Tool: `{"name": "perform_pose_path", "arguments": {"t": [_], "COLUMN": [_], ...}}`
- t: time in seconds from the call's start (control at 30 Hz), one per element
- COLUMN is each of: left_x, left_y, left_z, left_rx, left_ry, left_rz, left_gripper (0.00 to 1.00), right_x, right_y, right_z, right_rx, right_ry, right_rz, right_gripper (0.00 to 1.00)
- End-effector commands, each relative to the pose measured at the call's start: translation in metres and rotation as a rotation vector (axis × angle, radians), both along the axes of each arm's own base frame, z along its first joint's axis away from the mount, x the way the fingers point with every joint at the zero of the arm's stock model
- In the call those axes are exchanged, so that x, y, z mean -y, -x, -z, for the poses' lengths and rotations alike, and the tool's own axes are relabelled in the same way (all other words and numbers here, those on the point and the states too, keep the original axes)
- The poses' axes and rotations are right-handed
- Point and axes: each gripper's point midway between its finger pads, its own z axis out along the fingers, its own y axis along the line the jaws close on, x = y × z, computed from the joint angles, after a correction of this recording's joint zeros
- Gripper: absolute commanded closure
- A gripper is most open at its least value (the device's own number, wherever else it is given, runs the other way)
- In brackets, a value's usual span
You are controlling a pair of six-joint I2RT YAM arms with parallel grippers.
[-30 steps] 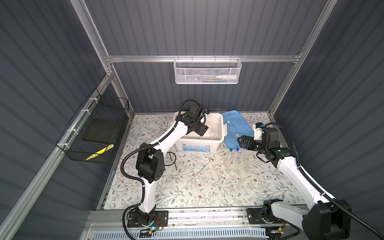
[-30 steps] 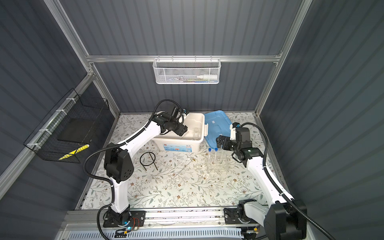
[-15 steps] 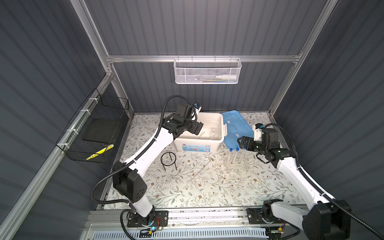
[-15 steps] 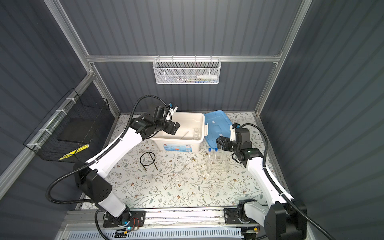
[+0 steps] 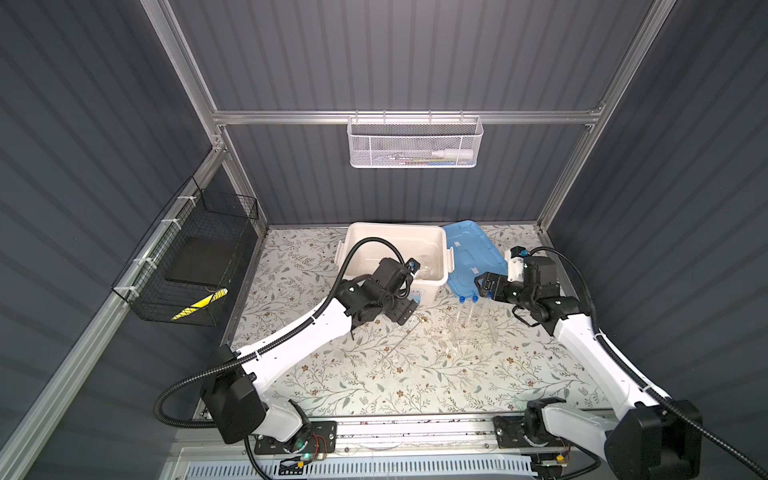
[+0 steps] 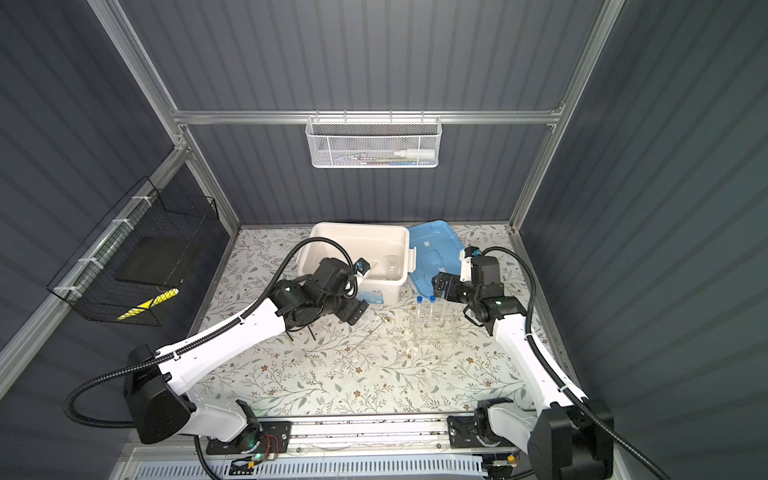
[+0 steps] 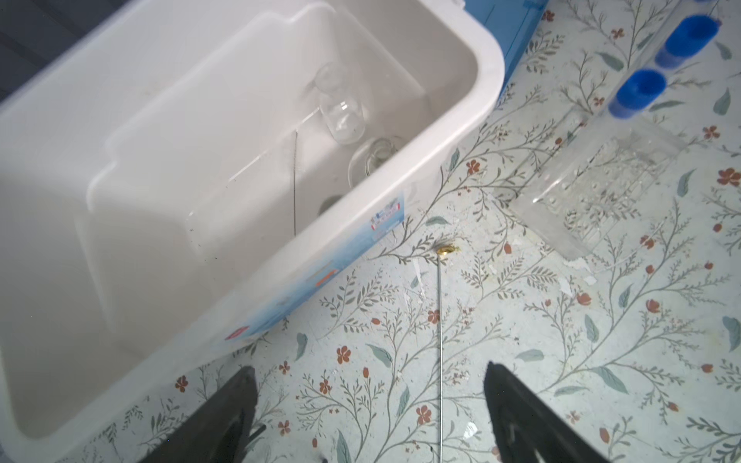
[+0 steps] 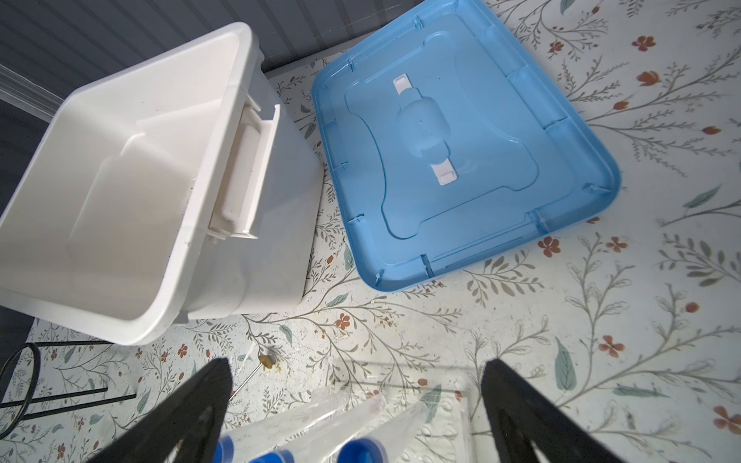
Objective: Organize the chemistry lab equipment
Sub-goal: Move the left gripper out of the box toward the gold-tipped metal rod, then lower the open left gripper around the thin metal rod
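My left gripper hangs open low over the flowered mat, just in front of the white box. A thin metal rod with a gold tip lies on the mat between its fingers, untouched. Clear glass flasks lie inside the box. My right gripper is open above the blue-capped test tubes, which stand in the clear rack. The black ring tripod stands left of the rack, mostly hidden under my left arm in both top views.
The blue lid lies upside down on the mat right of the box. A white mesh basket hangs on the back wall and a black wire basket on the left wall.
My left arm has swung out from over the box, toward the front, and come down over the mat by the rod. The right arm has barely moved.
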Motion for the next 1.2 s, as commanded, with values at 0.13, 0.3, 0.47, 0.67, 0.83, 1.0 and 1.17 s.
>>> {"name": "perform_pose_path", "arguments": {"t": [0.13, 0.3, 0.47, 0.67, 0.83, 1.0, 1.17], "left_x": [0.015, 0.013, 0.006, 0.0, -0.009, -0.009, -0.012], "left_y": [0.04, 0.052, 0.057, 0.056, 0.056, 0.057, 0.056], "left_z": [0.037, 0.063, 0.089, 0.107, 0.13, 0.143, 0.153], "left_rx": [-0.135, -0.197, -0.238, -0.248, -0.277, -0.298, -0.303], "left_ry": [0.004, 0.017, -0.013, -0.038, -0.084, -0.083, -0.113], "left_rz": [0.029, -0.008, -0.048, -0.093, -0.162, -0.182, -0.2], "left_gripper": [0.15, 0.2, 0.24, 0.25, 0.27, 0.27, 0.26], "right_x": [-0.004, -0.003, -0.004, -0.003, -0.001, 0.001, 0.001], "right_y": [0.0, 0.001, 0.001, 0.001, 0.001, 0.0, 0.0], "right_z": [-0.01, -0.011, -0.012, -0.01, -0.01, -0.012, -0.011], "right_rx": [0.016, 0.018, 0.017, 0.011, 0.012, 0.018, 0.015], "right_ry": [-0.034, -0.031, -0.038, -0.034, -0.023, -0.014, -0.014], "right_rz": [-0.009, -0.003, -0.004, 0.001, 0.005, 0.009, 0.013], "right_gripper": [0.01, 0.01, 0.01, 0.01, 0.01, 0.01, 0.01]}}
